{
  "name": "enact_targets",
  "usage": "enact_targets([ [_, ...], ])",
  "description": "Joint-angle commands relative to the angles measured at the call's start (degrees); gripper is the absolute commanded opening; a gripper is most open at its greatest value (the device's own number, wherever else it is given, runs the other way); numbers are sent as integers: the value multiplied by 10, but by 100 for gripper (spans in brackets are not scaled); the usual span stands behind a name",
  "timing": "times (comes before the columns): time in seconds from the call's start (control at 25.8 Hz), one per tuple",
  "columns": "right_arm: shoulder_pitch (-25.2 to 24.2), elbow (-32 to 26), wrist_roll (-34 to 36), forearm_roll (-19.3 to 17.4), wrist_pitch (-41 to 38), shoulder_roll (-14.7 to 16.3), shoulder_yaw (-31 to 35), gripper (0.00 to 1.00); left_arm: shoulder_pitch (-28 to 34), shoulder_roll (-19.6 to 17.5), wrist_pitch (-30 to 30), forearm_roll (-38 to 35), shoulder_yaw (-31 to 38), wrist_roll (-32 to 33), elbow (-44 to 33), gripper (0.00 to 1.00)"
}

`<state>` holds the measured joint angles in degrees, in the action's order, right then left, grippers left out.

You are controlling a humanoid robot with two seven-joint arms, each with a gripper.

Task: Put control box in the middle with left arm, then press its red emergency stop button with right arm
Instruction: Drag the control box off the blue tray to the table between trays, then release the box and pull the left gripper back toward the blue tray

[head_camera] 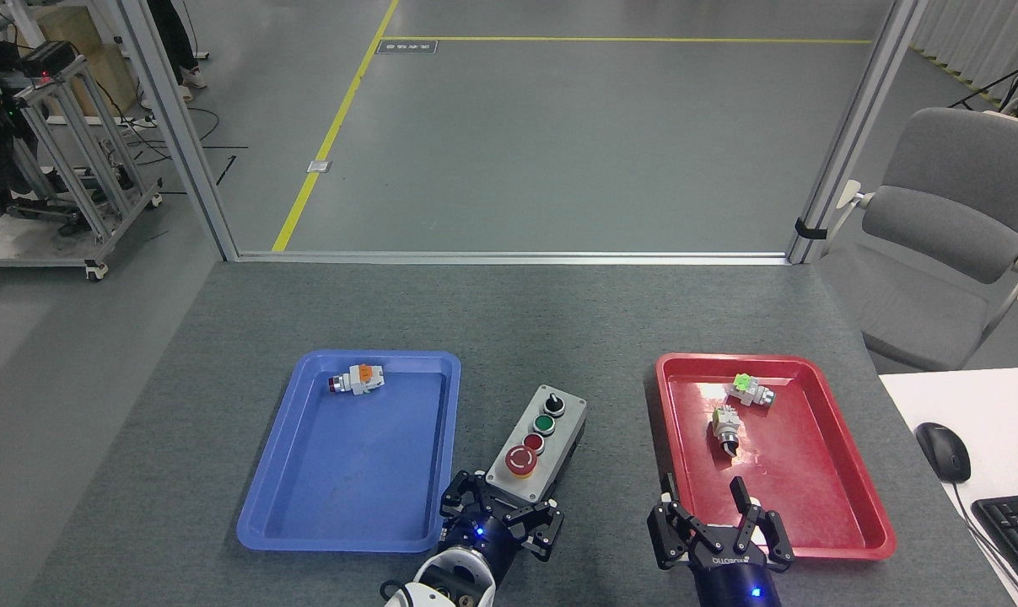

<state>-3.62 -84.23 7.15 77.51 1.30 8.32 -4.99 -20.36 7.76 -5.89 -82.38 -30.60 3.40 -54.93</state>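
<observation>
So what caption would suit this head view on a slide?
Left gripper holds the control box over bare felt between blue tray and red tray; right gripper waits open.

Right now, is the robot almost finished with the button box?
About halfway. The control box is out of the blue tray, over the bare middle, with the left gripper clamped on it. Still left: letting go, then the right gripper, hanging open, presses the red emergency stop button.
</observation>
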Motion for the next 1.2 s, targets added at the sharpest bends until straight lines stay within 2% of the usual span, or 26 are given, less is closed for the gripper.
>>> enact_targets([
  [0.0,-2,-1,0,4,-2,-3,0,92,-31,1,-9,3,-26,-1,45,0],
  [0.23,-2,-2,1,29,-1,-16,1,90,-42,2,-2,6,-38,7,53,0],
  [0.27,-2,-1,1,30,-1,-16,0,89,-42,2,-1,6,-43,9,53,5],
  [0.35,-2,-1,1,32,-1,-16,0,87,-42,1,-3,7,-53,13,53,30],
  [0.39,-2,-1,1,33,-1,-17,0,86,-42,2,-4,7,-55,13,53,47],
  [0.47,-2,-1,1,38,-1,-23,0,86,-42,1,-7,7,-61,14,53,74],
  [0.54,-2,-1,1,44,-1,-25,0,86,-42,1,-8,7,-68,13,53,90],
  [0.58,-2,-1,1,45,-1,-25,0,86,-42,1,-9,7,-68,12,52,94],
  [0.74,-2,-1,1,47,0,-29,-1,86,-34,1,-2,8,-69,4,33,98],
  [0.89,-2,0,1,75,-1,-29,-2,86,17,-10,7,7,-66,8,-38,99],
  [0.93,-2,0,1,77,-1,-29,-3,85,36,-20,13,7,-64,9,-66,99],
  [1.05,-2,3,1,77,-1,-31,-5,82,74,-85,27,9,-53,9,-132,99],
  [1.16,-2,2,1,77,-1,-32,-7,77,109,-111,30,21,-24,7,-183,99],
])
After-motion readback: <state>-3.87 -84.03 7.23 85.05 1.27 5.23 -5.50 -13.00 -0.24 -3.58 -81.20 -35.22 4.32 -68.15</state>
